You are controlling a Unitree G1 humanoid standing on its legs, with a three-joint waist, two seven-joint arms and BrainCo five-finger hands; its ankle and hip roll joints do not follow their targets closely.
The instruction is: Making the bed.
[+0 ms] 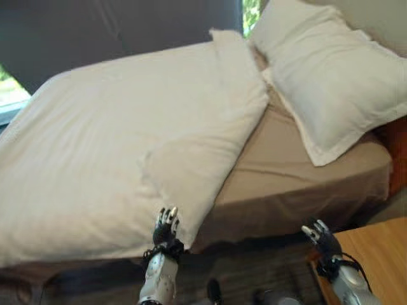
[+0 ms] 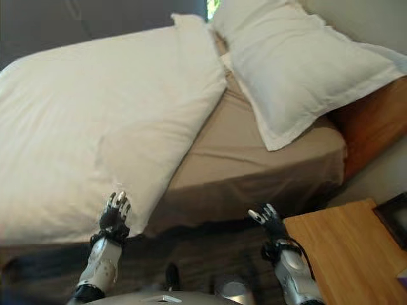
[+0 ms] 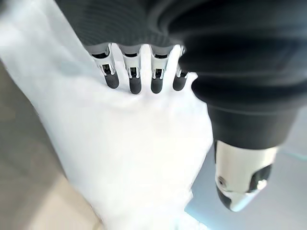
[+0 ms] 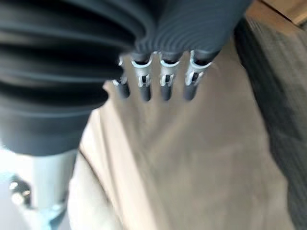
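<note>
Both robot hands, left (image 1: 166, 227) at 7 o'clock by the duvet (image 1: 121, 140) and right (image 1: 321, 237) at 5 o'clock before the bed (image 1: 299, 171), hang released.

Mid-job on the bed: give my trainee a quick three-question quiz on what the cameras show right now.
1. True or false: the white duvet covers the whole tan sheet.
2. Multiple choice: the left hand is a) gripping the big pillow, b) open at the duvet's near corner, c) resting on the wooden bedside table.
3. Fill in: the right hand, fingers straight, reaches toward the bare ____.

Key: 1 false; 2 b; 3 sheet.
</note>
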